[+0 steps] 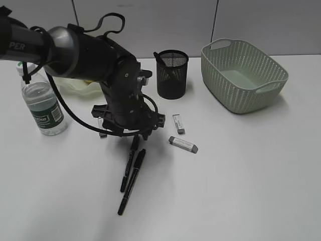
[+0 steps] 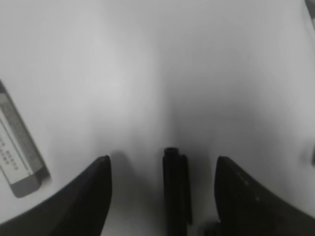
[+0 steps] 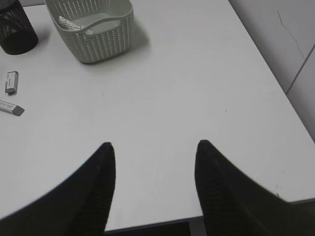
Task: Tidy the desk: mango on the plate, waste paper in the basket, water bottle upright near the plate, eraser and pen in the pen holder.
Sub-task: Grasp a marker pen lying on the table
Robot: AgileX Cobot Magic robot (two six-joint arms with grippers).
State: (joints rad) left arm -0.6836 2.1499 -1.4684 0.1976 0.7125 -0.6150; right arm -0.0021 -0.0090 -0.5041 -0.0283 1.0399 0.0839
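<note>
My left gripper is open and low over the desk, its jaws on either side of the top end of a black pen. Two black pens lie side by side in front of it. Two grey-and-white erasers lie to its right; a third, to its left, shows in the left wrist view. The black mesh pen holder holds one dark pen. The water bottle stands upright at the left beside the green plate. The mango is hidden behind the arm. My right gripper is open and empty.
The pale green basket stands at the back right; in the right wrist view a white printed scrap shows inside it. My left arm covers the middle back of the desk. The right gripper hovers by the desk's edge.
</note>
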